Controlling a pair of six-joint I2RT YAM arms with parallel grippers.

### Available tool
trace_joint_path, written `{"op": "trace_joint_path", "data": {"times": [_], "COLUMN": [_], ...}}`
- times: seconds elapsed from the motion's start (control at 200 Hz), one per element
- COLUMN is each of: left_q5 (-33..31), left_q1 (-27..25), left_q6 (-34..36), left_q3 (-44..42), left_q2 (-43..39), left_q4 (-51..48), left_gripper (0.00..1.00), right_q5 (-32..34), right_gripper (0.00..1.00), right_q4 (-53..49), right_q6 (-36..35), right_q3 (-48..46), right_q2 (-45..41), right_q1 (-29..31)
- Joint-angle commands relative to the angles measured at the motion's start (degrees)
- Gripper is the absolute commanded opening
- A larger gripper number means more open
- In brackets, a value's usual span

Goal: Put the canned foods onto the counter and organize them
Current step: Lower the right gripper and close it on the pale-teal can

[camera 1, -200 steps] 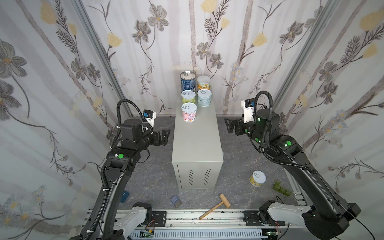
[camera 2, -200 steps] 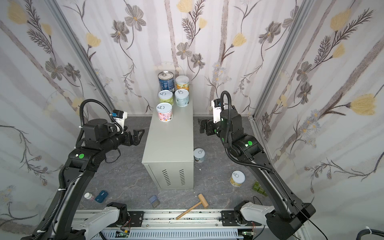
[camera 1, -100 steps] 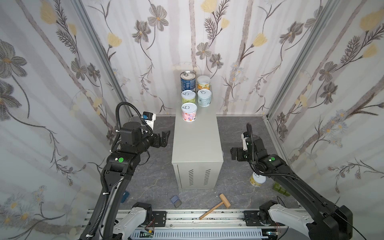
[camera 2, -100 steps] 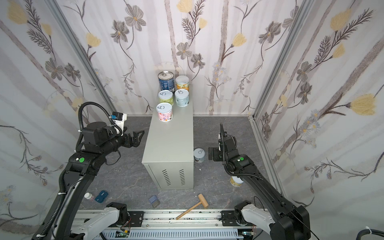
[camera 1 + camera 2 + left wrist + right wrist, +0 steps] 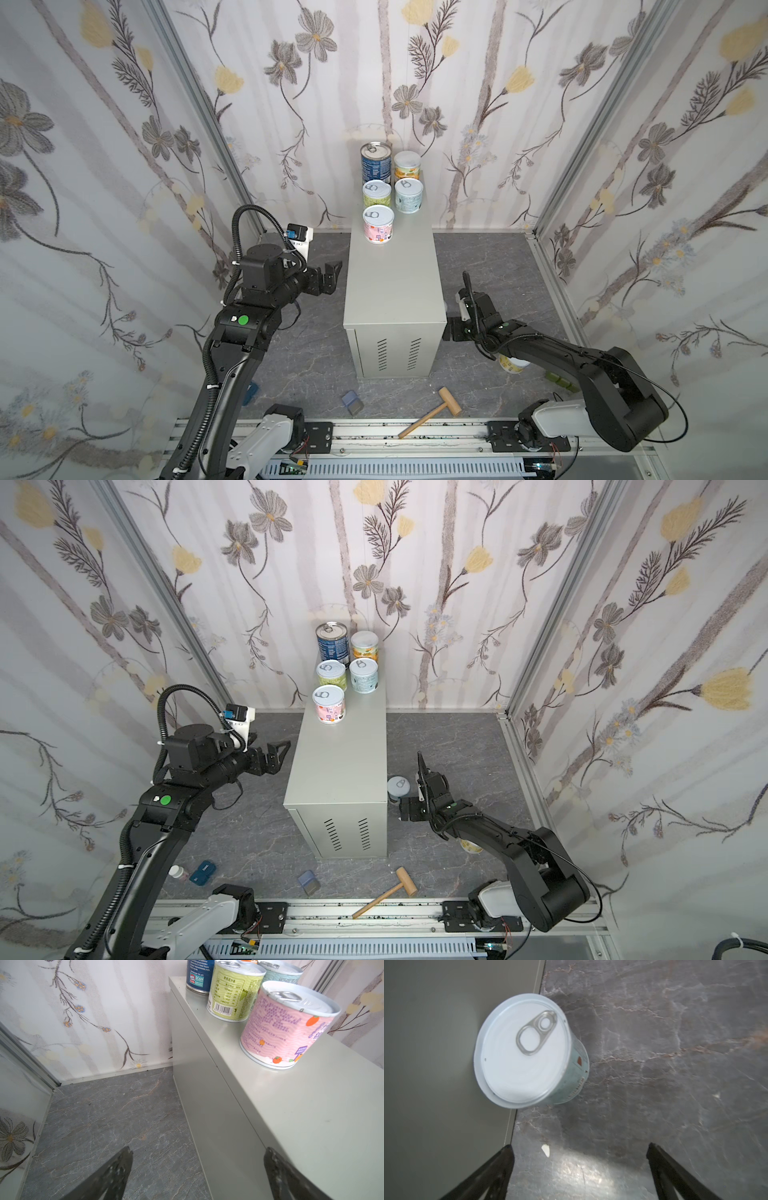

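- Where the dark grey marbled floor (image 5: 490,266) ends, pale wallpaper panels with grey and yellow flowers (image 5: 478,83) close the cell on three sides. Slanting aluminium corner posts (image 5: 199,95) join them.
- Mid-floor, with its far end at the back wall, stands the tabletop (image 5: 392,282): a tall light-grey metal box with a flat top and two columns of vent slots in front.
- Five cans stand upright at its far end:
  - at the back, a taller blue can with metal top (image 5: 375,162) and an orange-labelled can (image 5: 407,165);
  - before them, a green-labelled can (image 5: 377,194) and a pale blue can (image 5: 409,196);
  - nearest, a pink-labelled can (image 5: 378,224).
- A pale teal can with white pull-tab lid (image 5: 525,1053) stands on the floor just beside the box's right side.
- A yellow-labelled can (image 5: 513,365) sits on the floor, partly hidden under the right arm.
- The right pincer (image 5: 579,1147) hangs low over the floor, spread wide and empty. The teal can is ahead of its tips, not between them.
- The left pincer (image 5: 330,277) is raised beside the box's left side, also spread wide and empty.
- A wooden mallet (image 5: 430,411) and a small blue-grey block (image 5: 352,402) lie on the floor near the front rail (image 5: 415,436).
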Motion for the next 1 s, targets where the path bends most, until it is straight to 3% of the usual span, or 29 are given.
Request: {"op": "trace_joint_path", "data": {"times": [0.0,0.555,0.739,0.999], "left_q5": [0.97,1.41,1.36,1.85], "left_q1": [0.08,0.06,0.08,0.07], "left_q6": [0.25,0.6,0.74,0.58], "left_q3": [-0.05,-0.93,-1.09,-1.18], "left_q2": [0.04,0.05,-0.12,0.27], "left_q4": [2.18,2.68,2.69,2.95], "left_gripper": [1.0,1.0,1.0,1.0], "right_q5": [-1.4,3.08,3.19,4.61], "right_gripper": [1.0,0.99,0.95,0.96], "right_q4": [9.93,15.07,13.43,10.86], "right_q6": [-1.06,-3.78,-4.14,-4.6], "right_q3": [1.05,11.3,13.99,15.6], "right_q2": [2.93,14.17,17.08,18.29], "right_q1": [0.14,1.22,1.29,1.53]}}
